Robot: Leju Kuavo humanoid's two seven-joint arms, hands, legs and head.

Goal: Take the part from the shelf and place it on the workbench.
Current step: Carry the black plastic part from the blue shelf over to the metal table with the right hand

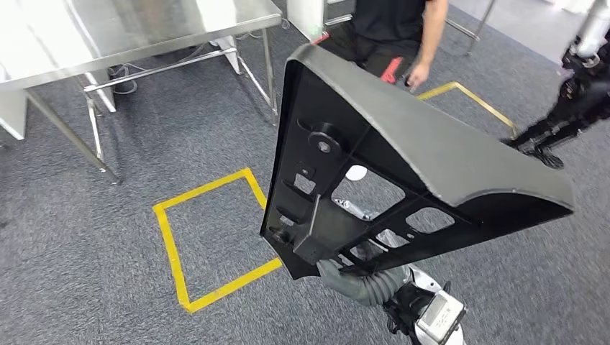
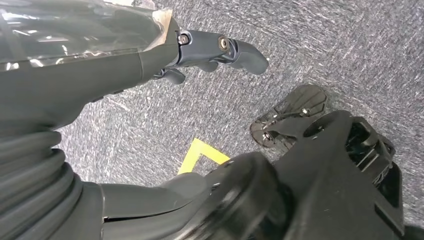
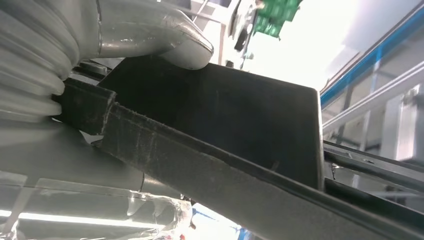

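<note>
The part (image 1: 403, 136) is a large black plastic panel with ribs and cut-outs, tilted up above the carpet at the centre of the head view. My right hand (image 1: 339, 274) grips its lower edge from below. In the right wrist view the grey thumb (image 3: 170, 42) presses on the part's flat black face (image 3: 240, 125). My left hand (image 2: 115, 70) hangs over the carpet with its dark fingers (image 2: 220, 47) spread apart from the thumb (image 2: 150, 200), holding nothing. The steel workbench (image 1: 144, 29) stands at the upper left.
A person in black (image 1: 392, 29) sits just behind the part. A yellow tape square (image 1: 173, 251) marks the grey carpet to the left, more tape (image 1: 475, 97) lies at the right. Another robot's dark legs (image 1: 568, 108) stand at the far right.
</note>
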